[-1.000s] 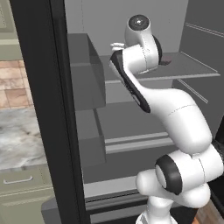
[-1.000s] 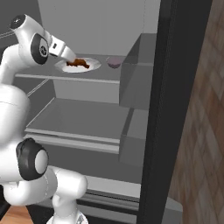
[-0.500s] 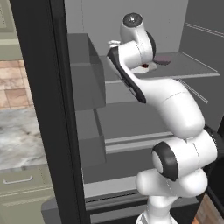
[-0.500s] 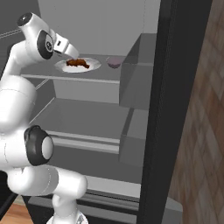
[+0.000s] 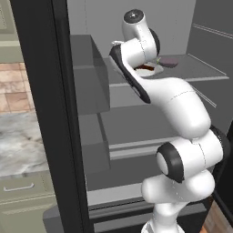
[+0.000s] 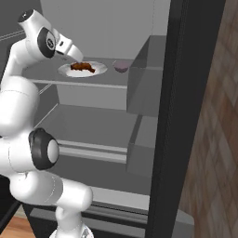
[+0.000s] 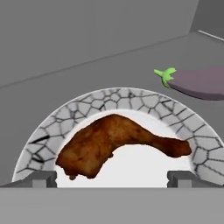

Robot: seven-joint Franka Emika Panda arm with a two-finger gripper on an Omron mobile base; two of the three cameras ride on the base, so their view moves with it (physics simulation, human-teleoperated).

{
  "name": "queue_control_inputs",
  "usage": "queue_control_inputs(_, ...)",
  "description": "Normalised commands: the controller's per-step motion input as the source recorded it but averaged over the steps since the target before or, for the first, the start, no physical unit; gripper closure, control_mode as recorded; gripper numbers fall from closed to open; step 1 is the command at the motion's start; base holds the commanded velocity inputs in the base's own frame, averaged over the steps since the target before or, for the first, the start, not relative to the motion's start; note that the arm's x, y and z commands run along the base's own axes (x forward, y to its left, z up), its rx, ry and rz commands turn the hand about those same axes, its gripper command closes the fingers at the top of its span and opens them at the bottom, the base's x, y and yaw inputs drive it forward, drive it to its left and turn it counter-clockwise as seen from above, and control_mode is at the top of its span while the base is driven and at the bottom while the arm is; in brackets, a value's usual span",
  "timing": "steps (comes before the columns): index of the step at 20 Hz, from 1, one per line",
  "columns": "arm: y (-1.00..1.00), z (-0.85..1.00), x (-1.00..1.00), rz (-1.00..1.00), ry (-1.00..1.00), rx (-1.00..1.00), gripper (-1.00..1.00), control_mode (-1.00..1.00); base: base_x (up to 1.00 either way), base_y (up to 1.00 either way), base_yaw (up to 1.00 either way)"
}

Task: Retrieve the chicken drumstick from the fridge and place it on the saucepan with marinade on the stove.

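Reddish-brown chicken drumstick [image 7: 117, 143] (tapered, glossy) on crackle-rimmed plate [image 7: 52, 127], beyond spread fingers [image 7: 41, 178].

No text, label, brand, number or sign can be read in any of the views
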Motion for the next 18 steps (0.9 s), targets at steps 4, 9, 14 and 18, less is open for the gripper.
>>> queue_control_inputs(4, 0.00, 0.00, 0.09, -0.07, 0.00, 0.00, -1.00, -1.00, 0.00, 0.00, 0.00)
queue_control_inputs(9, 0.00, 0.00, 0.11, -0.05, 0.00, 0.04, -1.00, -1.00, 0.00, 0.00, 0.00)
queue_control_inputs(14, 0.00, -0.10, 0.08, -0.05, 0.00, 0.02, -1.00, -1.00, 0.00, 0.00, 0.00)
queue_control_inputs(18, 0.00, -0.27, 0.11, -0.08, 0.00, 0.00, -1.00, -1.00, 0.00, 0.00, 0.00)
